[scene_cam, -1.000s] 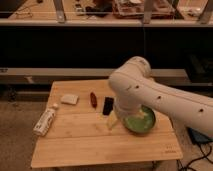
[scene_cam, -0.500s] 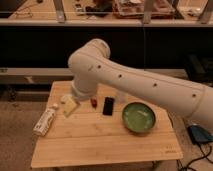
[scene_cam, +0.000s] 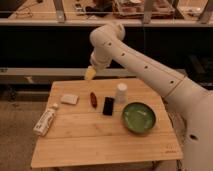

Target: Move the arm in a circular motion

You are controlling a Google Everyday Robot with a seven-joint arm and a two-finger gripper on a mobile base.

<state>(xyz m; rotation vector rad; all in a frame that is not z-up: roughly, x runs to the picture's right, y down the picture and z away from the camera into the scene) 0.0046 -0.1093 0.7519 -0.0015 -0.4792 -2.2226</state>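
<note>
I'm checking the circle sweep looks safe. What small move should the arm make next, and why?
Probably keep arcing at this height: the arm holds its gripper raised over the table's far edge, left of the small white bottle and green bowl.

High frontal view over table [scene_cam: 100,145]

Warm, dim indoor light falls from above — the table [scene_cam: 100,145] glows amber, the background stays dark, everything softly blurred.
</note>
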